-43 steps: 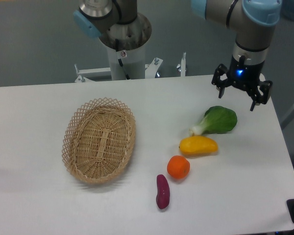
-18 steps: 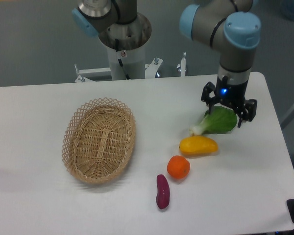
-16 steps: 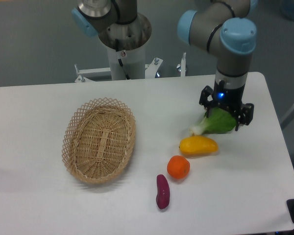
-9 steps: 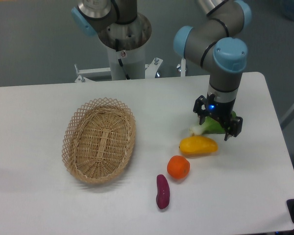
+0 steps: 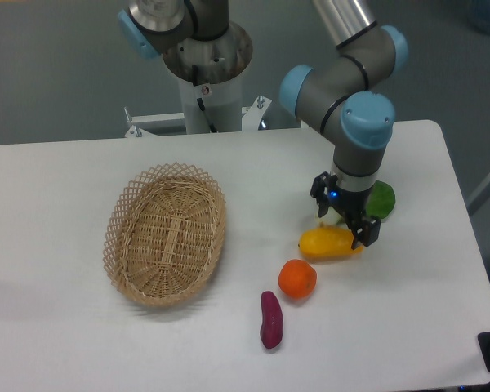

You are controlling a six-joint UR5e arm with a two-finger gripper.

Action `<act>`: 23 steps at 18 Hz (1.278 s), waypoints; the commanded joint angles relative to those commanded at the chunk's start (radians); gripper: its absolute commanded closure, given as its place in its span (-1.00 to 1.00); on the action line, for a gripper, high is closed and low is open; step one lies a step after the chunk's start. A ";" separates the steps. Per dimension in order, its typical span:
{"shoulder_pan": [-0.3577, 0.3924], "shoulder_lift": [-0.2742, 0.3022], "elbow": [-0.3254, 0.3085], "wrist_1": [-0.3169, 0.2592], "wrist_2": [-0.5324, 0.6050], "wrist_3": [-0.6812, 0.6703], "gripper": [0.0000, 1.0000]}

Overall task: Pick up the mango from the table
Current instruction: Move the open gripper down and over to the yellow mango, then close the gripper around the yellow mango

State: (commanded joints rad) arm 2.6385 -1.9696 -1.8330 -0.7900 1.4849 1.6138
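tabletop (image 5: 57, 343): big white slab with rounded corners, everything's sitting on it
arm (image 5: 343, 77): grey with light blue joint caps, comes in from the top and points down over the right half of the tabletop
basket (image 5: 165, 233): oval wicker one on the left side, well apart from the food
gripper (image 5: 344, 219): fingers spread open, holding nothing, hovering right over the mango's upper edge, with a little blue light glowing on it
greens (image 5: 381, 198): leafy green thing just behind the gripper, mostly hidden by it
mango (image 5: 330, 242): yellow, lying flat on the tabletop right of centre, just below the gripper
orange (image 5: 297, 278): just down-left of the mango, close but not touching as far as I can see
sweet potato (image 5: 270, 319): purple, nearest the front edge, just below the orange
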 joint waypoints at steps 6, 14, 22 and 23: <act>-0.002 -0.015 -0.015 0.018 0.005 0.000 -1.00; -0.012 -0.034 -0.017 0.049 0.009 -0.002 -1.00; -0.014 -0.035 -0.028 0.069 0.032 -0.015 -0.80; -0.015 -0.035 -0.028 0.068 0.032 -0.015 -0.72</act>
State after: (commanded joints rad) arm 2.6231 -2.0049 -1.8607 -0.7225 1.5171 1.5984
